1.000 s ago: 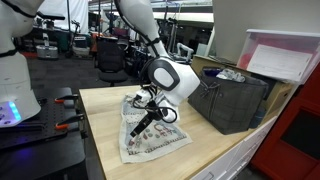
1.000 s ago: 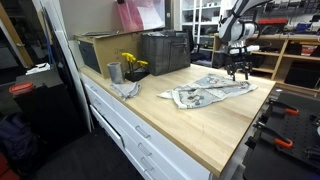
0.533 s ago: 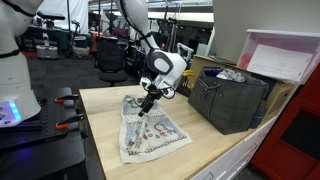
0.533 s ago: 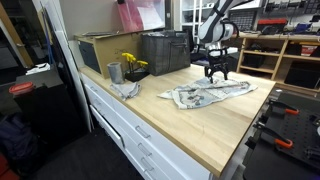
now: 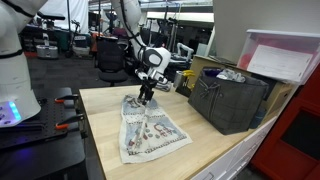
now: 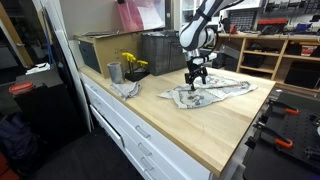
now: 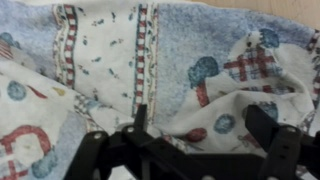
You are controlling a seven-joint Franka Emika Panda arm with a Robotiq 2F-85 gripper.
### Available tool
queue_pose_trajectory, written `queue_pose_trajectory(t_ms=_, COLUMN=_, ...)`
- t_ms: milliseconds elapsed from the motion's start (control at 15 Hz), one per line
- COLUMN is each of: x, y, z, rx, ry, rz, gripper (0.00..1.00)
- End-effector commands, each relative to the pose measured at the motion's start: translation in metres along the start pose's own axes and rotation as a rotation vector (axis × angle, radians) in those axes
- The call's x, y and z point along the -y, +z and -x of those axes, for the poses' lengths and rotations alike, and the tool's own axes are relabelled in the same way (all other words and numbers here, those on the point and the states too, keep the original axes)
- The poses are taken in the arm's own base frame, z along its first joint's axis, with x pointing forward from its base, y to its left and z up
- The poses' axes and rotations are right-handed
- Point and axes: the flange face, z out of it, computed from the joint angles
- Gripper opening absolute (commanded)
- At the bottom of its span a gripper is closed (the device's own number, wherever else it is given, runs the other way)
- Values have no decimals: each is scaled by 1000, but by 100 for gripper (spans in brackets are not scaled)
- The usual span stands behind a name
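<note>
The patterned cloth (image 5: 152,135) is seen lying spread, somewhat rumpled, on the table (image 5: 105,105), none of it gripped or lifted yet, while the gripper (image 5: 146,96) is held over its 12 o'clock end, jaws spread wide and empty.
</note>
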Motion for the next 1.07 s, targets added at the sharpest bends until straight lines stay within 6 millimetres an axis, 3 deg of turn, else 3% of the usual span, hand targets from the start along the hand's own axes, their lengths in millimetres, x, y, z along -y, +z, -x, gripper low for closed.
queue_pose_trajectory(t_ms=0, x=13, y=-2, z=0, rx=-11, ry=-35, rz=-1, gripper=100)
queue_pose_trajectory(t_ms=133, x=26, y=-5, z=0, rx=-16, ry=-70, rz=-7, gripper=100)
queue_pose_trajectory(t_ms=533, x=22, y=-17, z=-2, rx=-115, ry=-48, rz=-1, gripper=100)
queue_pose_trajectory(t_ms=800, x=56, y=-12, z=3, rx=-237, ry=-44, rz=-40, gripper=100)
queue_pose_trajectory(t_ms=1000, x=92, y=-3, z=26, rx=-255, ry=-78, rz=-81, gripper=100)
